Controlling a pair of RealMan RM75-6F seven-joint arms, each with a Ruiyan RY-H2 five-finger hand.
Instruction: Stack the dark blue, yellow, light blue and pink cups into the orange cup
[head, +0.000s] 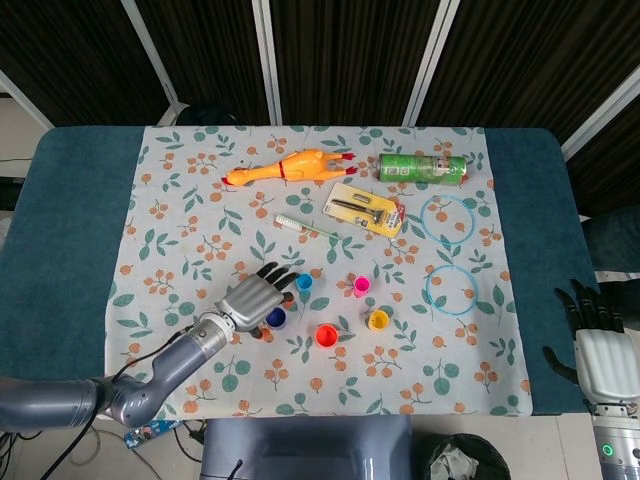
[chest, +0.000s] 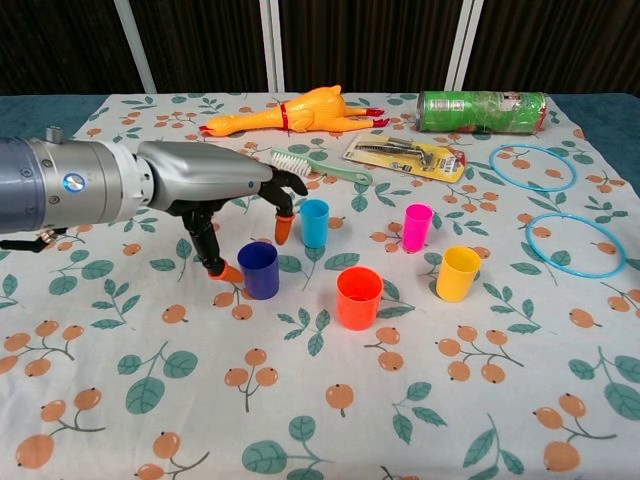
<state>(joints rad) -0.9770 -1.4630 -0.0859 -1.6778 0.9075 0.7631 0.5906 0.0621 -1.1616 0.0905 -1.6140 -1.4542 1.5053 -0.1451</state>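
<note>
Five small cups stand in a cluster on the floral cloth: dark blue (chest: 259, 270), light blue (chest: 314, 223), pink (chest: 417, 227), yellow (chest: 458, 273) and orange (chest: 359, 297), all upright and apart. In the head view the dark blue cup (head: 276, 318) sits left of the orange cup (head: 327, 336). My left hand (chest: 215, 185) hovers over the dark blue cup with its fingers spread. Its thumb tip is just left of the cup and its other fingertips (chest: 284, 230) are behind it, holding nothing. My right hand (head: 603, 358) rests off the table's right edge, fingers extended and empty.
A rubber chicken (chest: 290, 112), a green can (chest: 482, 110), a packaged razor (chest: 402, 153) and a brush (chest: 310, 164) lie along the back. Two blue rings (chest: 532, 167) (chest: 588, 245) lie at the right. The cloth's front edge runs well in front of the cups.
</note>
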